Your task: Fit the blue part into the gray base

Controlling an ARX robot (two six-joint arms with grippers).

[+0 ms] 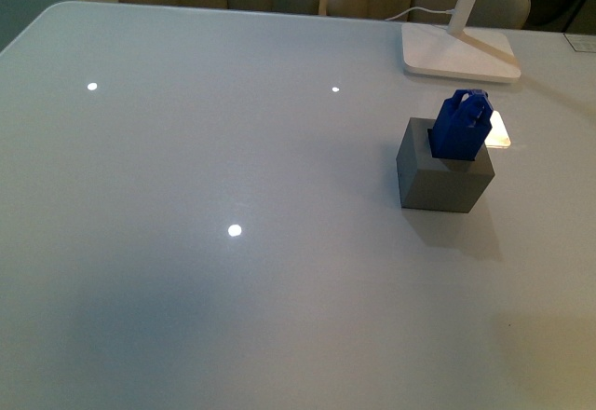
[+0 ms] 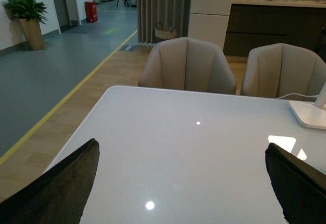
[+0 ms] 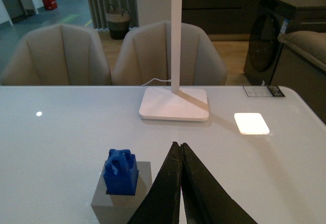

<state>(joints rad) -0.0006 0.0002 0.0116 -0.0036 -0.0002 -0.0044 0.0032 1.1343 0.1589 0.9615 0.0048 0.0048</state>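
1 blue part [image 1: 461, 126] sits in the top hole of 1 gray base [image 1: 442, 184] on the white surface [image 1: 233, 149], near 1 lamp foot [image 1: 459, 53]. 2 chairs [image 2: 186, 63] stand behind. The left end effector [image 2: 181, 150] has its fingers spread apart, and the right end effector [image 3: 181, 150] has its fingers pressed together, high above the table.

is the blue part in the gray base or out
In. The blue part sits in the top hole of the gray base, upper half sticking out.
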